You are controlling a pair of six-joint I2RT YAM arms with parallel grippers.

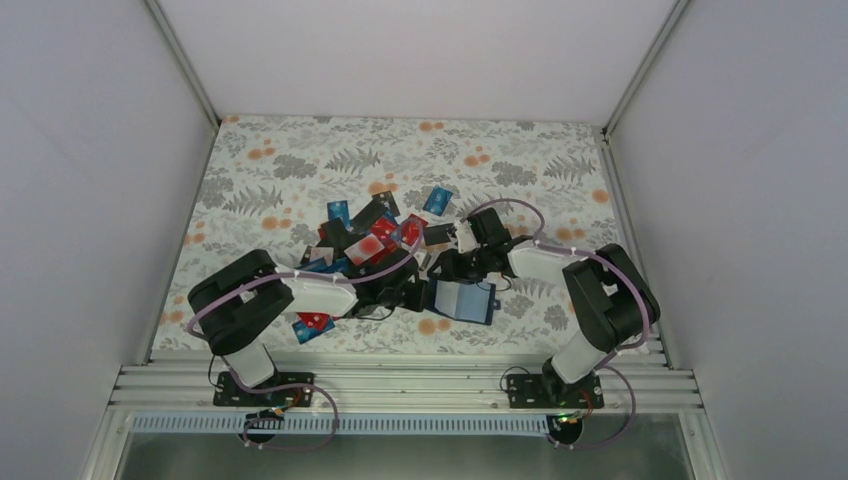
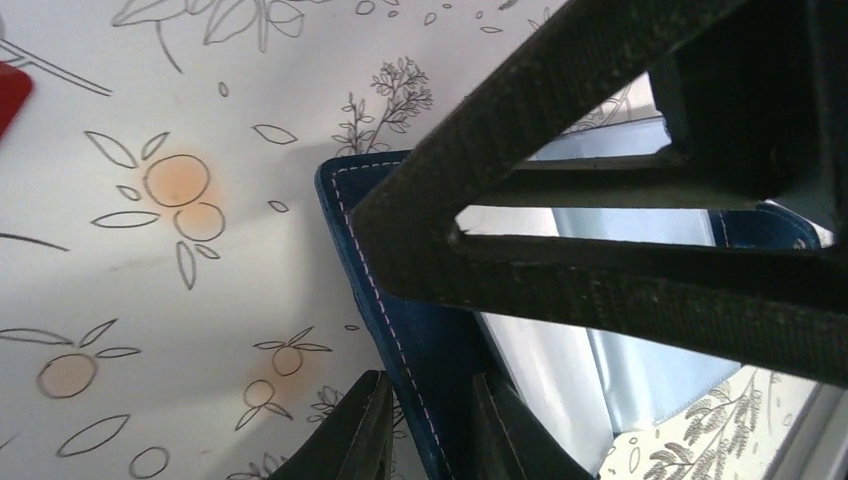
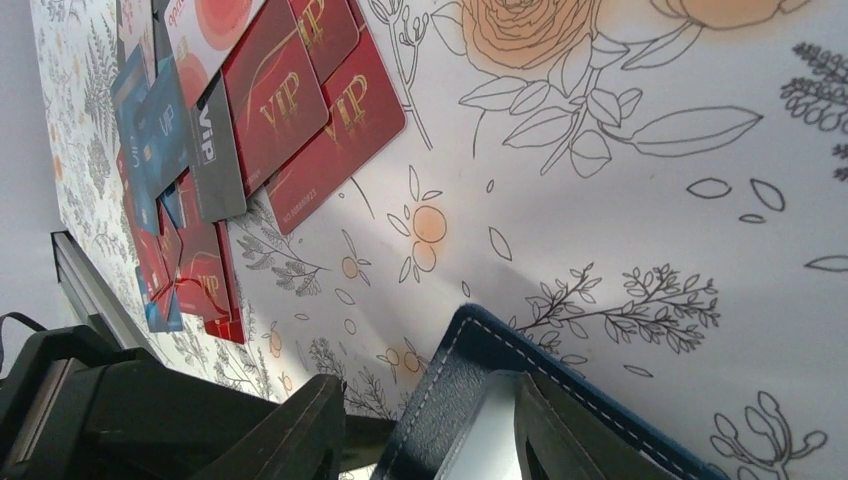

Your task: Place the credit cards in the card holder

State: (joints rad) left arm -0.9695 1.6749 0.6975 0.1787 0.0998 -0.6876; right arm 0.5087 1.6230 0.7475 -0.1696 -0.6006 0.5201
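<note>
Navy card holder [image 1: 462,300] lies open — left gripper [image 2: 428,388] and right gripper [image 3: 428,388] straddle its edges, jaws apart; next, likely clamp it, then fetch credit cards [image 3: 300,110].

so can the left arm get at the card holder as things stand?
Probably yes. On the left arm, the jaws stand either side of the card holder at its stitched edge, not yet clamped, nothing in between. The right arm has its jaws at another corner and doesn't look to block it.
</note>
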